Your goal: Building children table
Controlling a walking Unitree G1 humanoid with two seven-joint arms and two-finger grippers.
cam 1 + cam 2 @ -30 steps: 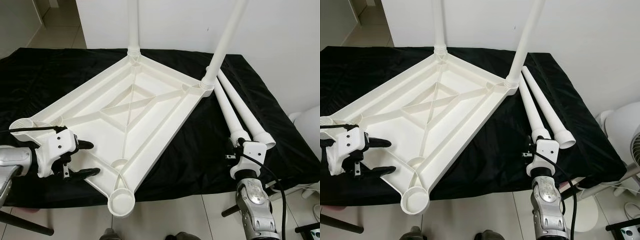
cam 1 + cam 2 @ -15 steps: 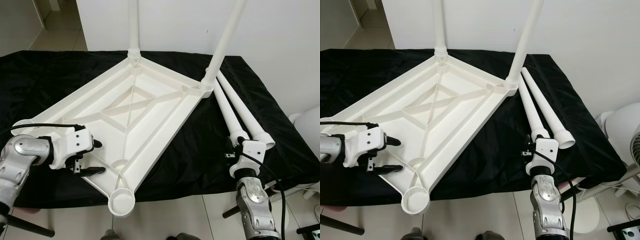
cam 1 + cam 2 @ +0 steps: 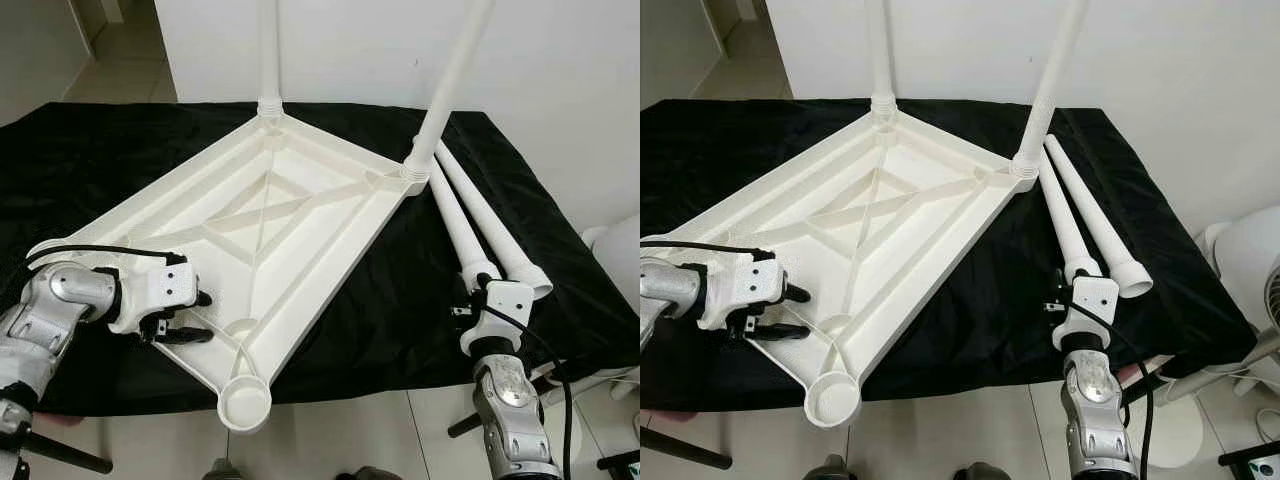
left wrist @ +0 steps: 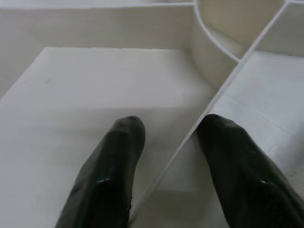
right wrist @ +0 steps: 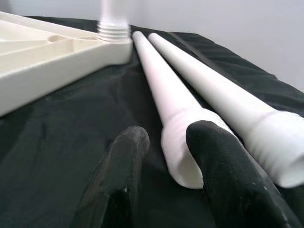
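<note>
- Left eye view: the inverted white tabletop [image 3: 270,230] lies on the black cloth [image 3: 400,300], two legs screwed in upright.
- Left gripper [image 4: 173,137]: fingers parted, straddling a thin rib [image 4: 190,142] of the tabletop, not clamped.
- Right gripper [image 5: 164,142]: fingers apart at the threaded end of one loose leg [image 5: 166,99]; a second loose leg [image 5: 223,102] lies just beside.

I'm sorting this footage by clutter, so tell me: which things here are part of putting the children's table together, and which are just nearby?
Part of the job:
- upturned white tabletop
- two legs already standing in its far corners
- two loose legs lying on the black cloth
- left gripper, straddling a tabletop rib
- right gripper, at the loose legs' threaded ends

Just nearby:
- white fan
- tiled floor
</note>
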